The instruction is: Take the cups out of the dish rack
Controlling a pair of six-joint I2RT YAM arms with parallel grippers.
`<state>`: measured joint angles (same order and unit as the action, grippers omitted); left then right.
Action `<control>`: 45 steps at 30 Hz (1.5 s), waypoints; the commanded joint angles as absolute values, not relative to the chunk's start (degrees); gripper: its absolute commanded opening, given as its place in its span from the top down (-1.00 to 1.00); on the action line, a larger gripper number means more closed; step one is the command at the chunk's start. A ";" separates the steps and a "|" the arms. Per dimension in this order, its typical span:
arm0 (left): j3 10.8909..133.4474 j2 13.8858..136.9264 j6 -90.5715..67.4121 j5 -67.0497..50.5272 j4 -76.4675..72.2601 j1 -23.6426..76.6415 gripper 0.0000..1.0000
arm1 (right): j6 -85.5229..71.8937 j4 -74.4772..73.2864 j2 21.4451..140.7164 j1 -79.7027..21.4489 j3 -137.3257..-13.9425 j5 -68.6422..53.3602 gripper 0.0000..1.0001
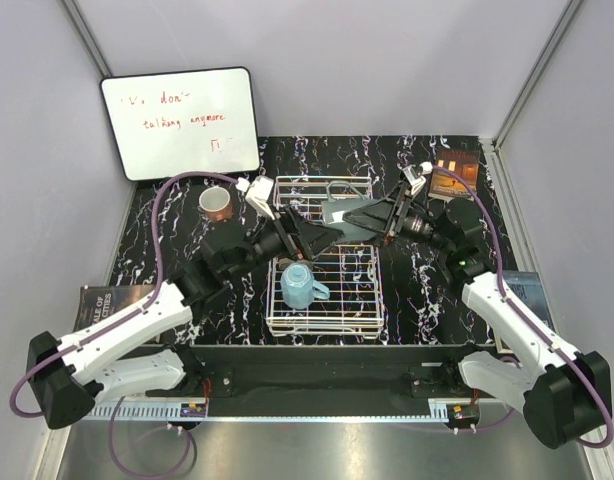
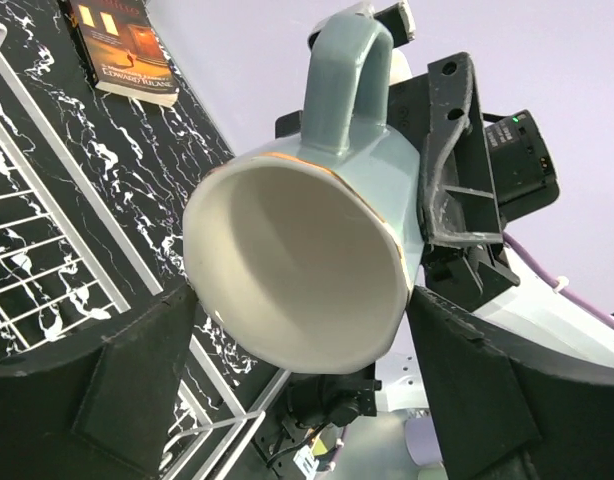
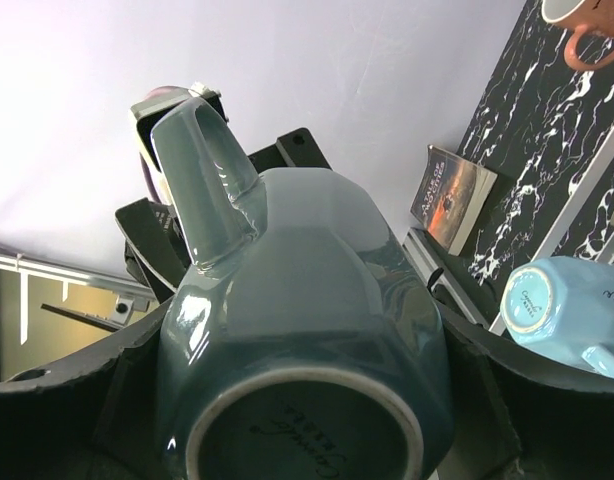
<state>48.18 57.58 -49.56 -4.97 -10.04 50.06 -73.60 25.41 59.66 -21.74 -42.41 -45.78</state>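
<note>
A dark grey faceted mug (image 1: pixel 339 213) with a pale inside hangs in the air over the back of the white wire dish rack (image 1: pixel 337 312), between both grippers. My right gripper (image 1: pixel 375 214) is shut on its base end (image 3: pixel 307 300). My left gripper (image 1: pixel 320 233) closes on its rim end (image 2: pixel 297 270), fingers against both sides. A light blue faceted mug (image 1: pixel 299 285) stands upside down in the rack, also seen in the right wrist view (image 3: pixel 547 305). A salmon-orange mug (image 1: pixel 217 203) stands on the table left of the rack. The other mugs are out of view.
A whiteboard (image 1: pixel 177 120) with red writing leans at the back left. Books lie at the back right (image 1: pixel 457 170), the left edge (image 1: pixel 107 300) and the right edge (image 1: pixel 532 290). Grey walls close in both sides of the black marbled table (image 1: pixel 167 230).
</note>
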 commanded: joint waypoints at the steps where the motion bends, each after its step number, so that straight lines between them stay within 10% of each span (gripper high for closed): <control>1: 51.59 59.15 -49.22 -8.17 -17.22 50.10 -0.69 | -74.18 31.03 57.92 -21.88 -43.59 -47.81 1.00; 7: 52.56 60.82 -48.96 -9.58 -19.51 51.32 -0.08 | -73.91 31.98 59.24 -21.88 -41.84 -48.25 1.00; 17: 52.65 64.77 -50.27 -14.58 -24.51 54.31 0.03 | -76.38 35.95 61.17 -21.88 -41.22 -49.48 1.00; 24: 51.77 66.36 -51.15 -17.31 -26.28 55.81 1.00 | -76.46 35.25 59.59 -21.88 -41.48 -48.96 1.00; 29: 53.95 65.66 -49.32 -13.63 -17.61 55.81 1.00 | -74.36 32.36 58.45 -21.88 -42.79 -49.22 1.00; 36: 58.35 58.19 -42.46 6.99 7.27 55.81 1.00 | -55.05 2.75 52.56 -21.97 -50.44 -38.51 -0.99; 45: 59.59 51.42 -37.35 20.01 19.14 55.72 1.00 | -49.31 -8.52 51.33 -21.88 -52.82 -30.68 -1.00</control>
<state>57.28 53.91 -40.93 10.28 15.68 55.48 -55.07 -2.85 51.57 -22.06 -50.35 -35.92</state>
